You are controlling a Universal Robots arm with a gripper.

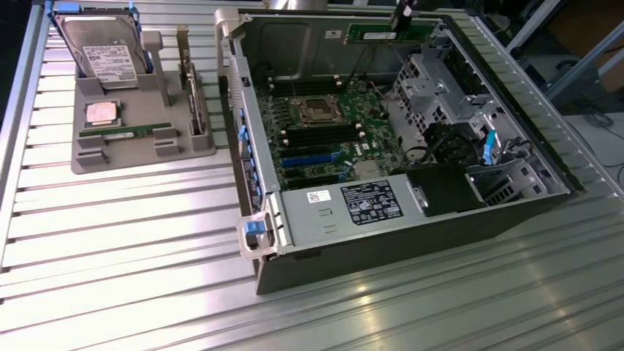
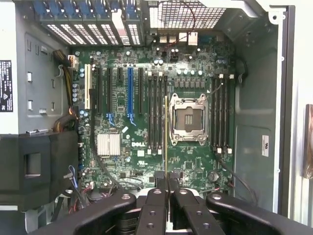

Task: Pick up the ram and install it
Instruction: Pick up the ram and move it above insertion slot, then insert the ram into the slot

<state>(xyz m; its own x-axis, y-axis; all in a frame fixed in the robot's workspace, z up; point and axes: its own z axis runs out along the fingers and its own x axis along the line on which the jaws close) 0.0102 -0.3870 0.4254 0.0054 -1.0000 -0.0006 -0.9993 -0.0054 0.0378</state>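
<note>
Aloft, claw (image 2: pixel 166 180) grips ram (image 1: pixel 388 34) (over case (image 1: pixel 390 252)).

The ram (image 1: pixel 375 34) is green, the hand (image 2: pixel 167 180) black.

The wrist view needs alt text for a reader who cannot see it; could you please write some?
The robot's hand grips the ram edge-on over the green motherboard of an open computer case. The ram appears as a thin line between the black memory slots and the processor socket.
</note>
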